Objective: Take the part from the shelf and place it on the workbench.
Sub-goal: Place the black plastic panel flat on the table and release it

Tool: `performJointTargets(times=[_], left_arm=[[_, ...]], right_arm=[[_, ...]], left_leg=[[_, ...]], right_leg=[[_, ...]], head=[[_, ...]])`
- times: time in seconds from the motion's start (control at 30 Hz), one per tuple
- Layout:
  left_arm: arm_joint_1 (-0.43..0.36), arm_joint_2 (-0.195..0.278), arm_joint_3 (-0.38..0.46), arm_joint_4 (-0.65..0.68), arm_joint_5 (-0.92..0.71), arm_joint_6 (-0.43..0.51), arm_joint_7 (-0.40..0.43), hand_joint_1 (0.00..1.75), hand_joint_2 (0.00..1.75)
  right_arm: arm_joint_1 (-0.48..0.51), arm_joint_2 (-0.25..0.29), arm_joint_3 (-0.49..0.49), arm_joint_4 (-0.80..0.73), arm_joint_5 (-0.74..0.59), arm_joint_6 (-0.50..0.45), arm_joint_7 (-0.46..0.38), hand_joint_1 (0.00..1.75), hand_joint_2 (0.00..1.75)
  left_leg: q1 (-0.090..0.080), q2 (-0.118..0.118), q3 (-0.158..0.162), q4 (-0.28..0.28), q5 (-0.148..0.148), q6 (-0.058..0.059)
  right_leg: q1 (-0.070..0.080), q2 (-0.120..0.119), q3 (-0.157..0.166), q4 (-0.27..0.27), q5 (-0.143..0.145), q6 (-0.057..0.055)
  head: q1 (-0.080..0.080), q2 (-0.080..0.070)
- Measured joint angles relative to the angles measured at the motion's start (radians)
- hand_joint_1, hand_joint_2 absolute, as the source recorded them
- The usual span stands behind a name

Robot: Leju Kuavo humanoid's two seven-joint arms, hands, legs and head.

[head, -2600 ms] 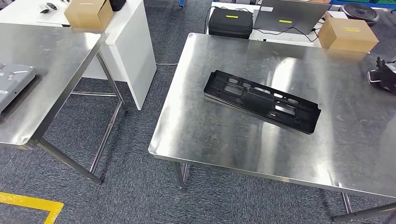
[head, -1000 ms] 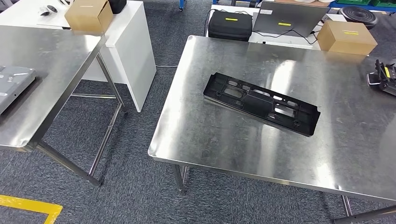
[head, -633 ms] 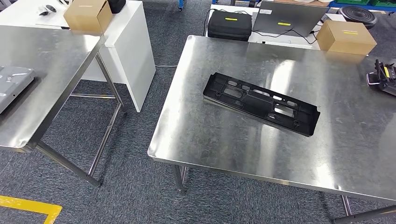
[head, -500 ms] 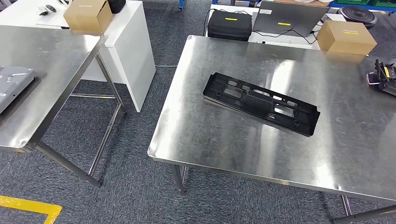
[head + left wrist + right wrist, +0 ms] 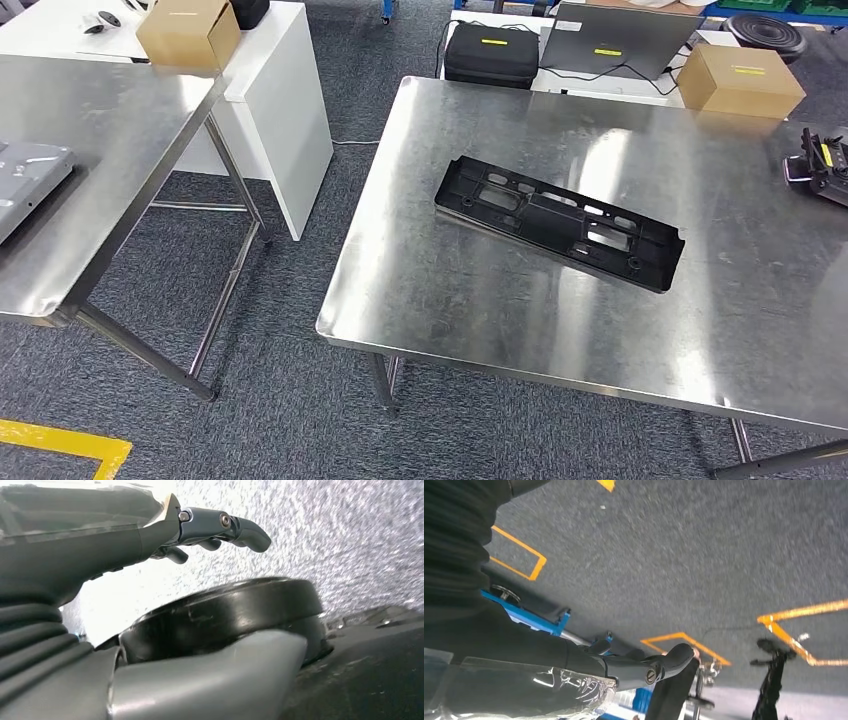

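We see the black part [image 5: 560, 222] flat and skewed near the middle of the steel workbench [image 5: 450, 290], nothing touching it. A black device [image 5: 822, 168] sits at the workbench's right edge, a cardboard box [image 5: 742, 80] at its far right corner. Second steel table [image 5: 110, 130] left, with a grey metal plate [image 5: 25, 180]. Left hand [image 5: 200, 530] empty, fingers extended, over carpet. Right hand [image 5: 644, 665] also empty, fingers loosely extended.

I look down on blue-grey carpet [image 5: 300, 300] with yellow floor tape [image 5: 70, 440]; two steel tables [image 5: 130, 130] gleam; a white cabinet [image 5: 285, 110] stands between them.
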Motion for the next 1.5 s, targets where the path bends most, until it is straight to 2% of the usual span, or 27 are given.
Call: performJointTargets(times=[0.2, 0.3, 0.5, 0.63, 0.7, 0.77, 0.93, 1.13, 1.5], left_arm=[[-0.004, 0.001, -0.026, 0.000, 0.032, 0.155, -0.089, 0.00, 1.75], [-0.005, 0.001, -0.029, 0.000, 0.040, 0.189, -0.126, 0.00, 1.75], [-0.005, 0.001, -0.029, 0.001, 0.054, 0.192, -0.131, 0.00, 1.75], [-0.003, 0.001, -0.026, 0.002, 0.099, 0.223, -0.091, 0.00, 1.75], [0.001, 0.014, -0.012, 0.003, 0.162, 0.249, -0.107, 0.00, 0.87], [0.006, 0.037, 0.016, 0.003, 0.231, 0.234, -0.130, 0.00, 0.00], [0.021, 0.069, 0.085, 0.006, 0.291, 0.239, -0.123, 0.00, 0.00], [0.037, 0.077, 0.138, 0.007, 0.319, 0.255, -0.116, 0.00, 0.00], [0.041, 0.082, 0.166, 0.008, 0.322, 0.261, -0.111, 0.00, 0.00]], right_arm=[[-0.024, 0.032, 0.000, 0.103, -0.159, -0.002, -0.073, 0.00, 1.75], [-0.038, 0.054, 0.000, 0.169, -0.199, -0.003, -0.101, 0.00, 1.75], [-0.055, 0.074, 0.001, 0.245, -0.207, -0.003, -0.122, 0.00, 1.75], [-0.060, 0.082, 0.007, 0.316, -0.189, -0.003, -0.184, 0.00, 1.75], [-0.063, 0.090, 0.015, 0.347, -0.168, -0.002, -0.210, 0.00, 1.75], [-0.065, 0.092, 0.028, 0.376, -0.149, 0.002, -0.225, 0.00, 1.75], [-0.065, 0.086, 0.072, 0.417, -0.100, 0.032, -0.231, 0.00, 1.75], [-0.066, 0.098, 0.131, 0.450, -0.060, 0.050, -0.270, 0.00, 1.75], [-0.066, 0.106, 0.160, 0.465, -0.062, 0.053, -0.291, 0.00, 1.75]], left_leg=[[0.000, 0.001, -0.001, 0.000, 0.000, 0.000], [0.001, 0.002, 0.000, 0.000, 0.000, 0.000], [0.001, 0.002, 0.000, 0.000, 0.000, 0.000], [0.001, 0.002, -0.001, 0.000, 0.001, 0.000], [0.002, 0.003, 0.000, 0.000, 0.001, 0.000], [0.002, 0.003, 0.000, 0.000, 0.001, -0.001], [0.002, 0.003, 0.000, 0.000, 0.000, -0.001], [0.002, 0.002, 0.002, 0.000, -0.001, -0.002], [0.002, 0.002, 0.003, 0.000, -0.002, -0.004]], right_leg=[[0.000, 0.000, 0.004, 0.000, 0.000, 0.000], [0.000, 0.000, 0.005, 0.000, 0.000, 0.000], [0.000, 0.000, 0.006, 0.000, 0.000, 0.000], [0.000, 0.000, 0.010, 0.000, 0.000, 0.000], [0.001, 0.000, 0.010, 0.000, 0.000, 0.000], [0.001, 0.000, 0.010, 0.000, 0.000, 0.000], [0.001, 0.000, 0.010, 0.000, 0.000, 0.000], [0.001, 0.000, 0.006, 0.000, -0.002, -0.004], [0.001, 0.000, 0.009, 0.000, -0.003, -0.005]], head=[[0.000, 0.000], [0.000, 0.000], [0.000, 0.000], [0.000, 0.000], [0.000, 0.000], [0.001, 0.000], [0.002, 0.000], [0.002, 0.000], [0.002, 0.000]])
